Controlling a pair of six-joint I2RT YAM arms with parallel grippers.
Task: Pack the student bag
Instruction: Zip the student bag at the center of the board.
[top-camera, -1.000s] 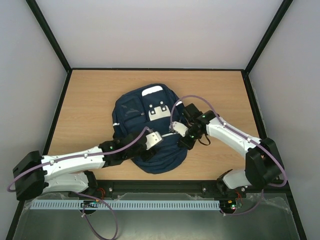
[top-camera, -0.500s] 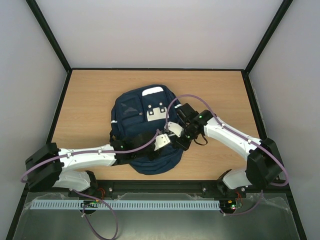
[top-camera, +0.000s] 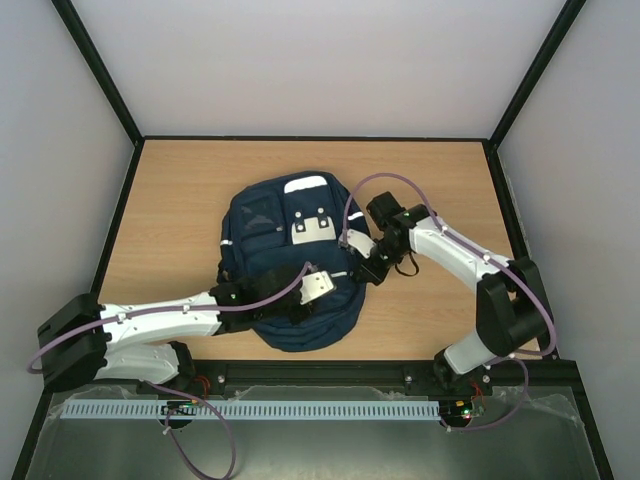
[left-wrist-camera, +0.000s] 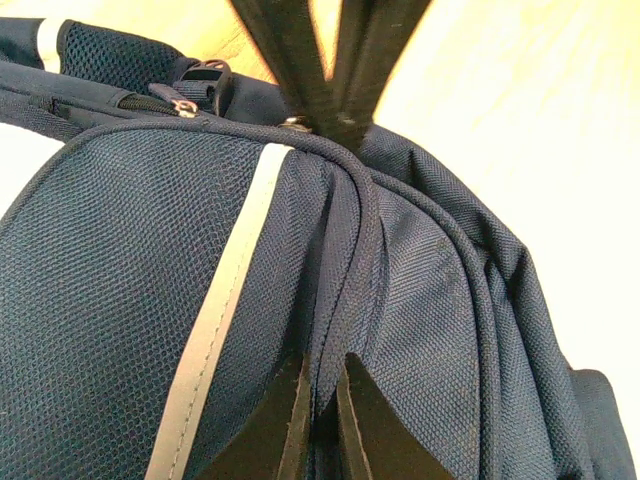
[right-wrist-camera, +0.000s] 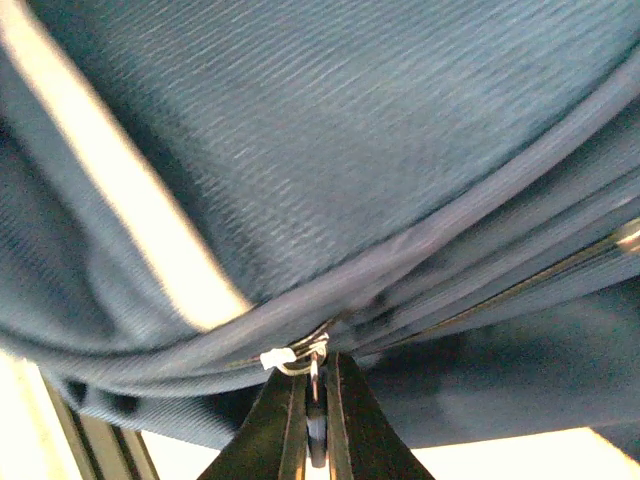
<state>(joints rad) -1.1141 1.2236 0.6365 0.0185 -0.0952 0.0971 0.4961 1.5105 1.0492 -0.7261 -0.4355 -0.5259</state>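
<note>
The navy student bag (top-camera: 270, 240) lies flat in the middle of the wooden table, its grey buckle patch (top-camera: 312, 228) facing up. My left gripper (top-camera: 335, 281) is over the bag's lower right part. In the left wrist view it (left-wrist-camera: 320, 395) is shut on a raised fold of the bag's fabric (left-wrist-camera: 345, 250) beside a white stripe (left-wrist-camera: 225, 310). My right gripper (top-camera: 361, 268) is at the bag's right edge. The right wrist view shows it (right-wrist-camera: 314, 372) shut on the metal zipper pull (right-wrist-camera: 316, 352), under the bag's cloth (right-wrist-camera: 330, 120). Its dark fingers (left-wrist-camera: 300, 60) also show in the left wrist view.
Something white (top-camera: 304, 183) shows at the bag's far end. Bare wooden tabletop (top-camera: 170, 210) lies to the left, right and behind the bag. A black frame (top-camera: 310, 138) and pale walls bound the table. A slotted rail (top-camera: 250, 409) runs along the near edge.
My left gripper slid right along the bag and shut on the fabric fold. My right gripper, still shut on the zipper pull, shifted a little.
</note>
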